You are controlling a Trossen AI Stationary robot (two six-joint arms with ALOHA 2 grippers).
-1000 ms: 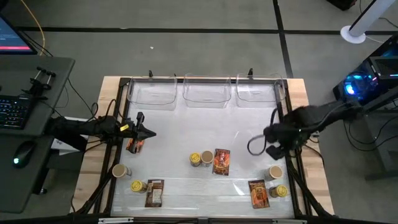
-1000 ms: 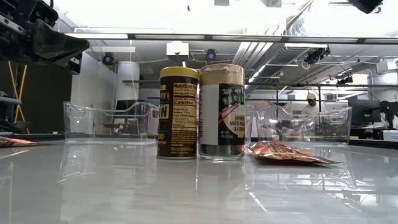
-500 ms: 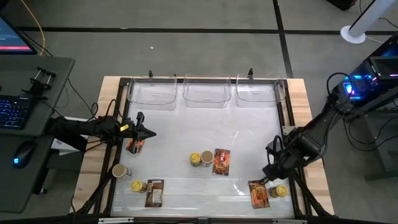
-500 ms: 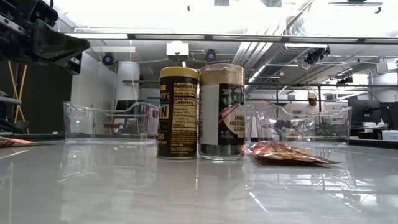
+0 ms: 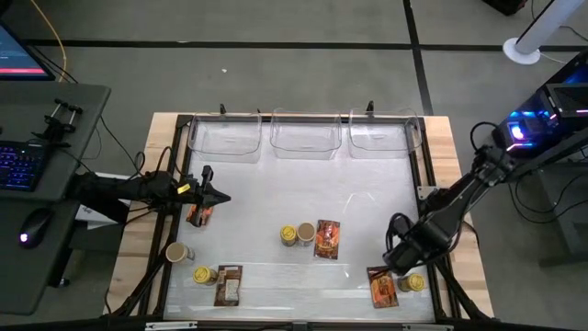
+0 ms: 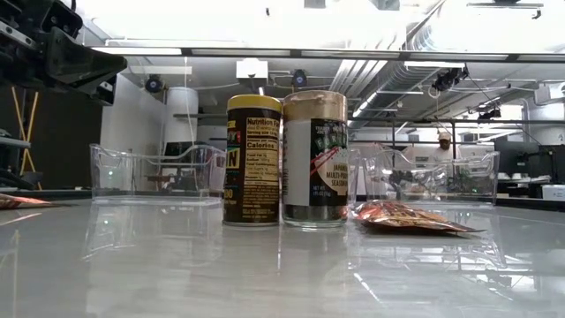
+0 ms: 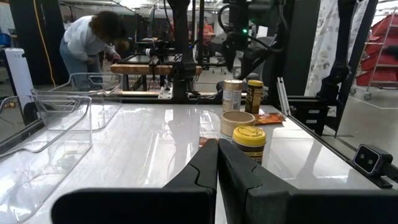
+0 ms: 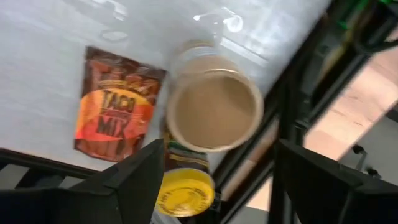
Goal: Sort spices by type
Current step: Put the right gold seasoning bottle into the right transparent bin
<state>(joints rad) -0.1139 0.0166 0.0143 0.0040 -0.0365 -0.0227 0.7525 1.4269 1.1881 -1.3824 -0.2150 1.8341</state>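
The left gripper (image 5: 213,196), fingers pressed together, hovers over a packet (image 5: 197,215) at the table's left side. The right gripper (image 8: 217,180), spread wide, hangs above a tan-lidded jar (image 8: 213,111) beside the taco packet (image 8: 115,103); it has dropped nearer since half a second ago.

Three bins (image 5: 301,138) along the table's far edge, jars (image 5: 296,235) and packets (image 5: 327,238) scattered nearer.

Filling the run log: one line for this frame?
phase: reach | right hand: open, above tan-lidded jar, near-right corner | left hand: shut, idle at left edge | bins: no spices in them
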